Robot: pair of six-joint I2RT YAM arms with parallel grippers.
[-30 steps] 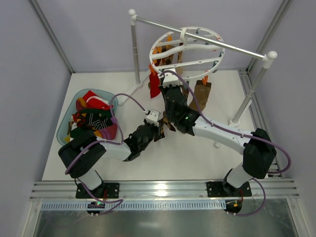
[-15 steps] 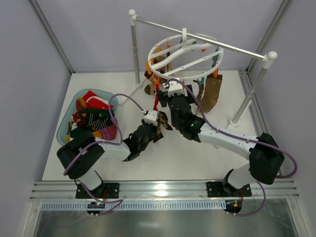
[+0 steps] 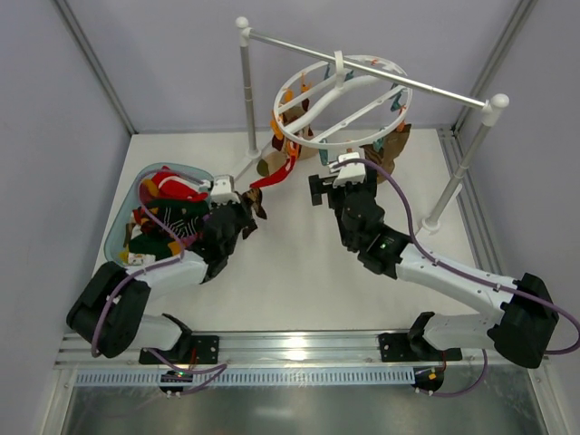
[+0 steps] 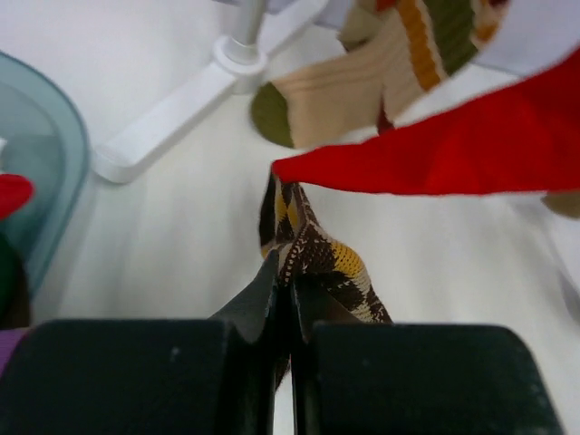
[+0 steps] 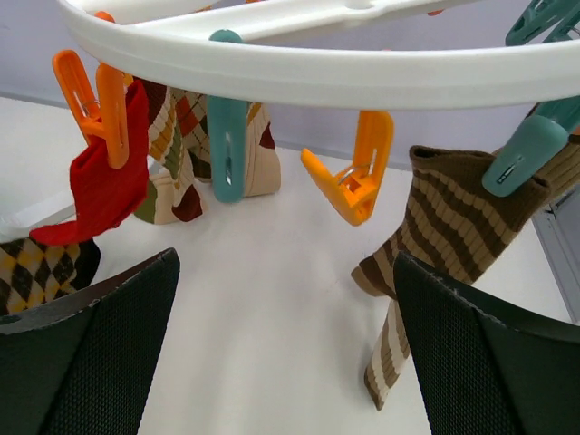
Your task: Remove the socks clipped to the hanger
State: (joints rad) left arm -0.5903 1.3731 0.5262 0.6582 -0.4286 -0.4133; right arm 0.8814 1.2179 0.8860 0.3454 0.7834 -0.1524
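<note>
The white ring hanger hangs from the rail, with several socks clipped round it. My left gripper is shut on a brown-and-tan argyle sock, low over the table beside the basket; the left wrist view shows the jaws pinching that sock. A red sock stretches from an orange clip toward it. My right gripper stands open and empty just below the ring, facing an empty orange clip and a brown striped sock in a teal clip.
A teal basket with several loose socks sits at the left. The white rail stand spans the back, its posts flanking the hanger and one foot lying near my left gripper. An empty teal clip hangs in front of a hanging argyle sock.
My right gripper has opened and drawn back right from the red sock. The left arm has swung left toward the basket with the argyle sock. The hanger has tilted.
</note>
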